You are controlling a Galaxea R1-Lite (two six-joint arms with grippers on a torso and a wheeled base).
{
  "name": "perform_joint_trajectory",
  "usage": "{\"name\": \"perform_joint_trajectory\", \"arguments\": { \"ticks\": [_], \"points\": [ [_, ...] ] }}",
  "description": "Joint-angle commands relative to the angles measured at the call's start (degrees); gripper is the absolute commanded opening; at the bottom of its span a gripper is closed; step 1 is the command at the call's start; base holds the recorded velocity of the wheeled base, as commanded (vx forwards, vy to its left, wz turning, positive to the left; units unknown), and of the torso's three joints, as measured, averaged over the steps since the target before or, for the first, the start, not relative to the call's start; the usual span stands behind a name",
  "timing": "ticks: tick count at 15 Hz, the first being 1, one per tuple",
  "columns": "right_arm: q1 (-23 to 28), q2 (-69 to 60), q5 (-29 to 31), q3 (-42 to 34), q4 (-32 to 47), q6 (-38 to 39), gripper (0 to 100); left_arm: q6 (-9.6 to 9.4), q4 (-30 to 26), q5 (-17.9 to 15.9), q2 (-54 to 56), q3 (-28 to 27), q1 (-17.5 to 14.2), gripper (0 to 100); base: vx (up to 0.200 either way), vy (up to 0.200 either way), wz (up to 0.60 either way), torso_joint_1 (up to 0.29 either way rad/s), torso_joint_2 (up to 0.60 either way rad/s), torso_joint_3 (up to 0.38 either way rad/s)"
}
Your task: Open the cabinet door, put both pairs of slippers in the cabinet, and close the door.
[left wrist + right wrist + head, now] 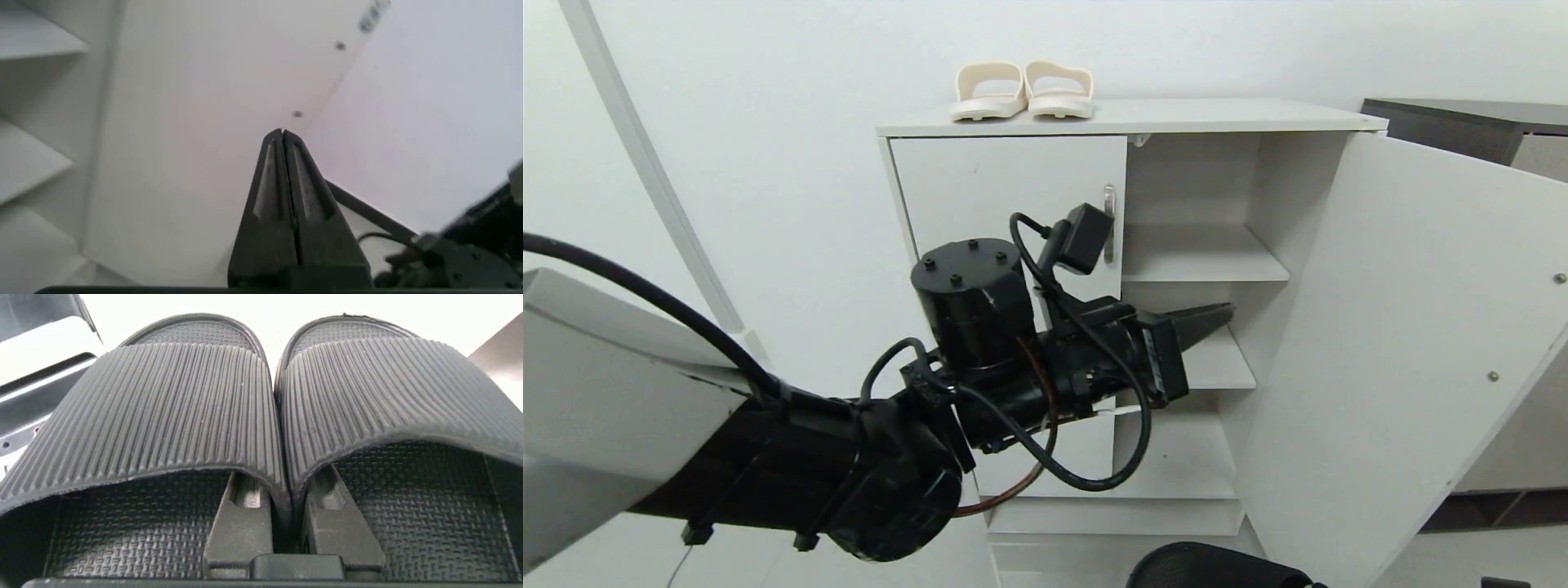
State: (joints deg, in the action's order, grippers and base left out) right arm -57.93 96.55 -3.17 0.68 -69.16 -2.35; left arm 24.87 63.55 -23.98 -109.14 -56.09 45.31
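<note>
Cabinet: A white cabinet (pixel 1131 121) stands against a pale wall (pixel 768 122), one half shut and the other open.
Open door: The open door (pixel 1405 343) on the robot's right is swung well outward. Its inner face, dotted with small metal fittings, is turned toward the head camera.
Closed door: The closed door (pixel 1005 192) covers the left half, with a slim metal handle (pixel 1108 224) at its inner edge.
Shelves: An upper shelf (pixel 1201 260), a middle shelf (pixel 1221 369) and a lower shelf (pixel 1176 469) are stacked in the open half.
Cream slippers: The cream slippers (pixel 1023 91) sit side by side and touching on the cabinet's top, above the closed door.
Left claw: The left claw (pixel 1225 312) is at the open half, its tip level with the gap between the upper and middle shelves. Its fingers are pressed flat together with nothing between them. In the left wrist view the open door's inner face lies beyond it.
Right claw: The right claw (pixel 284 486) has one finger under each ribbed strap and pinches the adjoining inner sides of the pair.
Dark slippers: The dark slippers (pixel 196 400) are held side by side in the right claw. They are outside the cabinet, and a rounded dark edge shows low in front of the open half in the head view.
</note>
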Motion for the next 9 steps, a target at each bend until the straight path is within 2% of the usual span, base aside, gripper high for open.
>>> {"name": "perform_joint_trajectory", "arguments": {
  "ticks": [1, 4, 5, 6, 7, 8, 9],
  "points": [
    [0.2, 1.2, 0.1, 0.1, -0.7, 0.0, 0, -0.08, -0.1, 0.1, 5.0, 3.4, -2.7, 0, 0.000, 0.000, 0.00, 0.000, 0.00, 0.000],
    [4.3, 5.9, 1.9, 2.7, -8.1, 0.2, 0, -0.17, -1.6, 1.0, 15.8, 12.1, -9.1, 0, 0.000, 0.000, 0.00, 0.000, 0.00, 0.000],
    [6.2, 8.8, 6.1, 5.0, -12.0, 0.8, 0, -0.70, -3.6, 1.0, 20.2, 15.2, -12.1, 0, 0.000, 0.000, 0.00, 0.000, 0.00, 0.000],
    [7.4, 11.6, 10.5, 6.9, -14.7, 1.8, 0, -2.02, -5.7, 1.0, 23.8, 17.5, -15.0, 0, 0.000, 0.000, 0.00, 0.000, 0.00, 0.000],
    [8.9, 14.9, 16.3, 10.1, -17.7, 2.5, 0, -5.27, -8.9, 1.8, 29.1, 20.8, -19.6, 0, 0.000, 0.000, 0.00, 0.000, 0.00, 0.000],
    [10.1, 17.2, 20.0, 12.9, -18.8, 2.5, 0, -7.47, -12.3, 3.9, 33.4, 23.0, -22.8, 0, 0.000, 0.000, 0.00, 0.000, 0.00, 0.000],
    [11.2, 18.8, 23.7, 16.5, -18.5, 2.4, 0, -9.75, -17.0, 7.4, 38.9, 25.2, -25.4, 0, 0.000, 0.000, 0.00, 0.000, 0.00, 0.000]
  ]
}}
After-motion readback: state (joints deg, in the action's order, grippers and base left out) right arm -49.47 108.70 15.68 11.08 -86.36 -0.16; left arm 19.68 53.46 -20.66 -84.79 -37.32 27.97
